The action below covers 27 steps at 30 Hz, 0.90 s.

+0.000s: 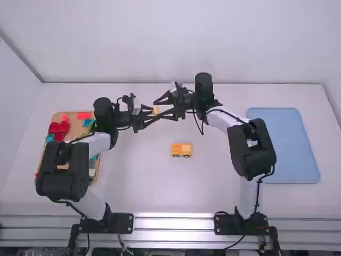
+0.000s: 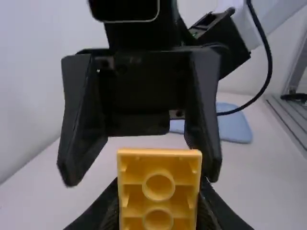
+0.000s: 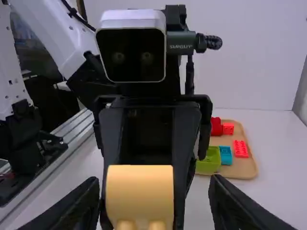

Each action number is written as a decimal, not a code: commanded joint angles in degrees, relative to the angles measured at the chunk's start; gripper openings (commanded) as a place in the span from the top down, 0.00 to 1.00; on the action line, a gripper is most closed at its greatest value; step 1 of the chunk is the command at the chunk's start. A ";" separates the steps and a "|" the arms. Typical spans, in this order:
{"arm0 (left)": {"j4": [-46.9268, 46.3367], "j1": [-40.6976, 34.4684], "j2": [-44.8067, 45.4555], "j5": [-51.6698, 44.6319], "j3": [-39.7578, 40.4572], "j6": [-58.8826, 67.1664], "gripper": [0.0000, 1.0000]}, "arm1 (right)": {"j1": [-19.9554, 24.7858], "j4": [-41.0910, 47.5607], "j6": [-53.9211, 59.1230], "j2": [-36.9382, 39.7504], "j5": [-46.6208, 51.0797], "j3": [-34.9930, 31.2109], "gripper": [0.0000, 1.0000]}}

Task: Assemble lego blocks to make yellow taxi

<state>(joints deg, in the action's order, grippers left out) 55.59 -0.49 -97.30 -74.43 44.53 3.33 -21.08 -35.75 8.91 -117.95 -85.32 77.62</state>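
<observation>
The left gripper [image 3: 139, 206] pinched a small yellow block [image 2: 159, 188] above the table [image 1: 133, 184], the right gripper [image 3: 154, 181] was wide open near it, and the block, likely light, hard and slippery, seemed best grabbed by its flat sides.

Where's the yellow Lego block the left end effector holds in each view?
High view: yellow Lego block, slightly above and left of centre.
Left wrist view: block, bottom centre.
Right wrist view: block, bottom, just left of centre.
Shared landmark: left end effector, gripping it.
</observation>
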 commanded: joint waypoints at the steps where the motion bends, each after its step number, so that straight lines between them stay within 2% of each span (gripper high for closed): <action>1: 0.39 -0.26 -0.11 -0.98 1.57 -1.44 0.94 | -0.46 -0.26 0.31 -0.90 -4.07 1.53 0.50; 4: 0.42 -0.26 -0.11 -0.98 1.53 -1.44 0.93 | -0.20 -0.24 0.28 -0.90 -4.07 1.53 0.58; 19: -1.53 -0.55 -0.11 3.19 1.53 -1.42 0.92 | -1.42 -1.38 -0.11 -0.90 -4.07 1.92 0.56; 24: -1.20 -0.87 -0.11 3.13 1.53 -1.42 0.92 | -1.46 -1.38 -0.11 -0.90 -4.04 1.92 0.72; 27: -1.11 -0.83 -0.11 3.17 1.53 -1.44 0.91 | -1.38 -1.40 -0.11 -0.90 -4.07 1.92 0.78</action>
<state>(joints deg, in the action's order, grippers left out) 54.33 -1.15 -97.30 -72.01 44.58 2.92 -22.04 -36.91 7.94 -117.95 -85.43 77.93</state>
